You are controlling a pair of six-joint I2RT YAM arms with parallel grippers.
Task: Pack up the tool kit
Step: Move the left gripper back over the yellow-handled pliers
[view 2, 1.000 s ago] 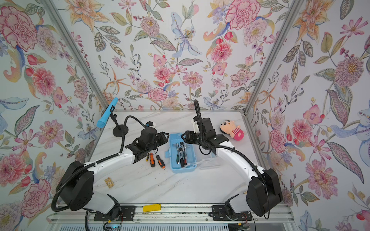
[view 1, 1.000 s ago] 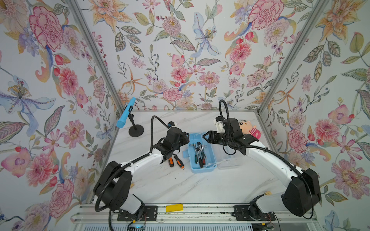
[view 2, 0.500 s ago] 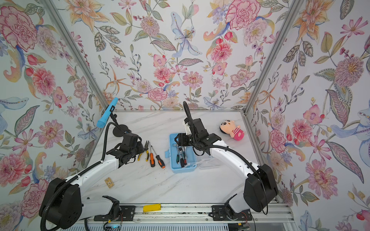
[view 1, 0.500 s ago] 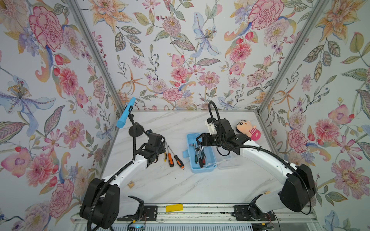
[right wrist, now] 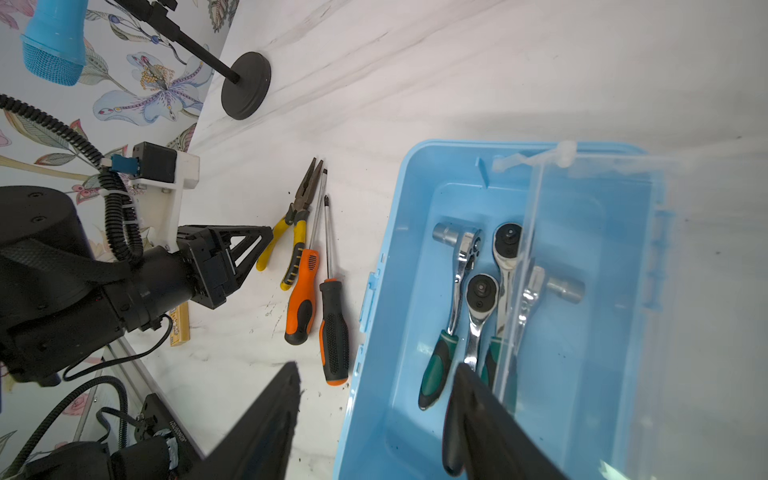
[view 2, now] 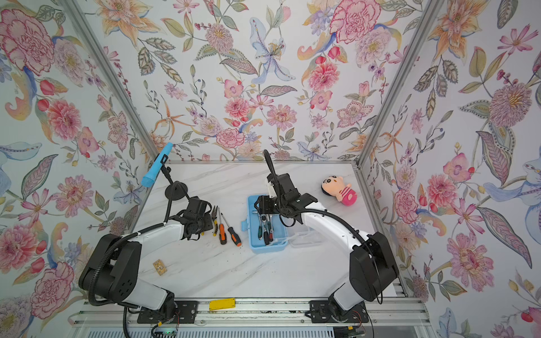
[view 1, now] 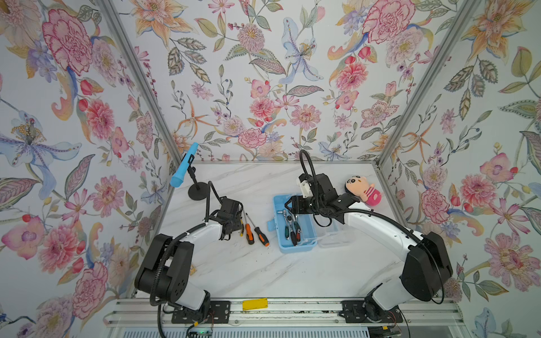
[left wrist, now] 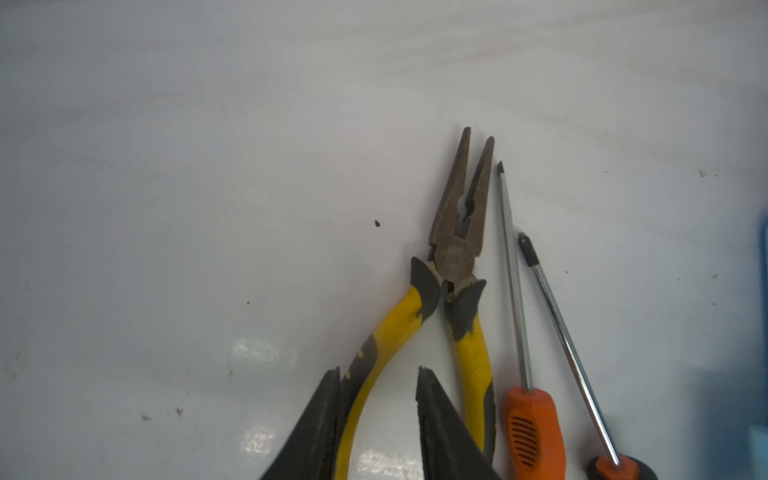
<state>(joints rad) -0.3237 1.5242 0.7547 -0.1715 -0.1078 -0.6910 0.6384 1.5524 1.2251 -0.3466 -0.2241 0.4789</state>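
Observation:
The tool kit's light-blue box (view 1: 281, 249) (view 2: 255, 248) (right wrist: 374, 374) lies open, its clear lid (view 1: 333, 237) (right wrist: 602, 291) flopped to the right. Chrome ratchets (view 1: 291, 222) (right wrist: 469, 266) rest inside. Left of it on the table lie the yellow-handled pliers (view 2: 215, 216) (left wrist: 455, 249) (right wrist: 299, 208) and two orange-black screwdrivers (view 1: 248, 232) (view 2: 234, 235) (left wrist: 534, 428) (right wrist: 334, 332). My left gripper (view 1: 237, 226) (left wrist: 376, 374) is low over the pliers, open, its fingers astride one yellow handle. My right gripper (view 1: 288, 206) (right wrist: 376, 370) hangs open above the box's far left wall, holding nothing.
A blue microphone (view 1: 183, 169) (right wrist: 54, 41) on a black stand (view 1: 197, 190) is at the back left. A plush doll (view 1: 363, 190) (view 2: 339, 190) lies at the back right. A small yellowish card (view 2: 159, 266) sits near the left arm's base.
My left gripper pulled back from beside the box to the pliers and its jaws have narrowed round a handle. My right gripper shifted left over the box.

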